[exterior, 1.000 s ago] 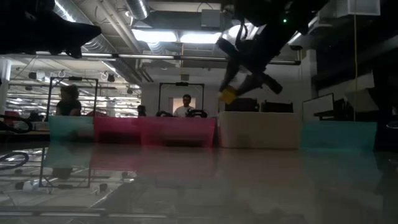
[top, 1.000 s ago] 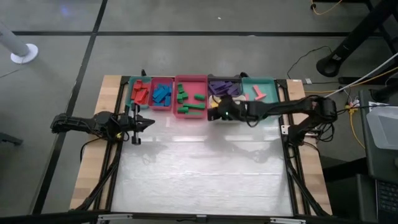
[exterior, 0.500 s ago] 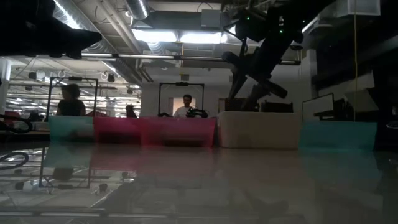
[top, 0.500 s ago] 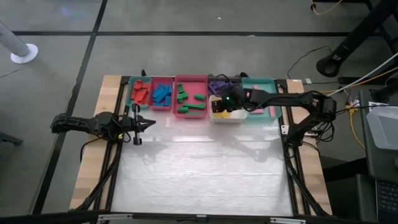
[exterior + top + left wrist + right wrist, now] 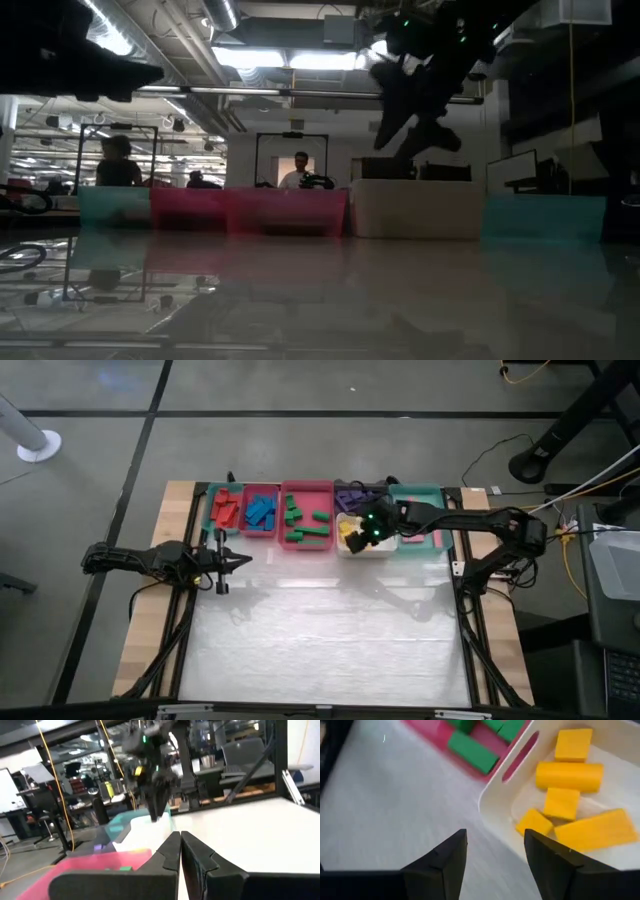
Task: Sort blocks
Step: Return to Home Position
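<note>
My right gripper (image 5: 352, 540) (image 5: 495, 837) hangs open above the near left corner of the white tray (image 5: 385, 552) (image 5: 492, 795), pointing slantwise down, with nothing between its fingers. Several yellow blocks (image 5: 569, 775) lie loose on the tray's floor. Other blocks lie sorted by colour in the row of trays at the far edge: red (image 5: 225, 510), blue (image 5: 261, 510), green (image 5: 305, 525), purple (image 5: 355, 498) and pink (image 5: 415, 510). My left gripper (image 5: 240, 557) (image 5: 180, 851) waits shut and level at the table's left side, holding nothing.
The trays stand side by side along the far edge (image 5: 290, 210). The pink tray with green blocks (image 5: 472, 751) adjoins the white one. The wide white tabletop (image 5: 320, 640) lies bare toward the near edge. People sit in the room beyond the table.
My right gripper carried a yellow block over the white tray, turned and tipped its wrist, opened and let go. The block has dropped out of the fingers into the tray among the other yellow blocks. The gripper has shifted slightly to the right.
</note>
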